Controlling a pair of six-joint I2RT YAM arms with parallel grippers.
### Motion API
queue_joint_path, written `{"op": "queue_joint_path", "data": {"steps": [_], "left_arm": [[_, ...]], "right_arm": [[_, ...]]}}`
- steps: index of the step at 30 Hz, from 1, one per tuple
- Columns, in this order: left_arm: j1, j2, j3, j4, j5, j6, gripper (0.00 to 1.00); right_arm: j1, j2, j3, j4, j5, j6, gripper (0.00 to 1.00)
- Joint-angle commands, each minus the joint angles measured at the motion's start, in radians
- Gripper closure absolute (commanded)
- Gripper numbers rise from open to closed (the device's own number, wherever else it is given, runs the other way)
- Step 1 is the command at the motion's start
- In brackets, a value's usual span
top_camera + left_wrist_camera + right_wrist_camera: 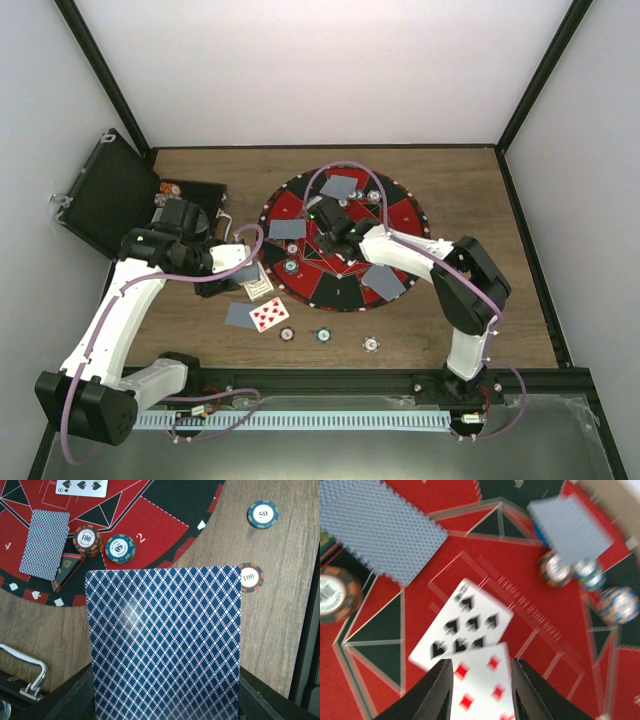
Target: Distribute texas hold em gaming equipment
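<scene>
The right tool hangs low over the round red-and-black felt mat, jaws apart. A white card with red diamond pips shows between them, overlapping a white spade-pipped card. I'd say it should rise straight up so neither card drags. The left tool is clamped on a deck of blue lattice-backed cards above the wooden table, beside the mat.

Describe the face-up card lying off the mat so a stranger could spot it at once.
Find the big round red-and-black mat on the wooden table. Off its edge nearest the left arm, two cards lie side by side on the wood. The wanted card is the right-hand one, white face with red pips; its neighbour shows a grey-blue back.
</scene>
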Motion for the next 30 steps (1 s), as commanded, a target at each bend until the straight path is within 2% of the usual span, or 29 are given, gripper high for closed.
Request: {"op": "queue_joint_path", "data": {"steps": [1, 4, 9, 23, 30], "left_arm": [[0.004, -0.009, 0.003, 0.008, 0.028, 0.009, 0.96], [0.003, -0.011, 0.008, 0.009, 0.027, 0.009, 0.96], [0.003, -0.001, 0.010, 0.008, 0.025, 0.015, 0.96], [0.003, 0.019, 0.005, 0.022, 0.039, 0.007, 0.96], [0.003, 0.015, -0.002, 0.026, 0.034, 0.007, 0.96]], "right_arm": [[-0.010, -0.038, -0.049, -0.177, -0.215, 0.328, 0.64], [-0.016, -0.069, -0.114, -0.179, -0.299, 0.415, 0.60], [-0.020, -0.100, -0.197, -0.165, -0.359, 0.468, 0.59], [-0.119, -0.115, -0.232, -0.150, -0.401, 0.471, 0.59], [-0.144, -0.066, -0.228, -0.131, -0.406, 0.457, 0.59]]}}
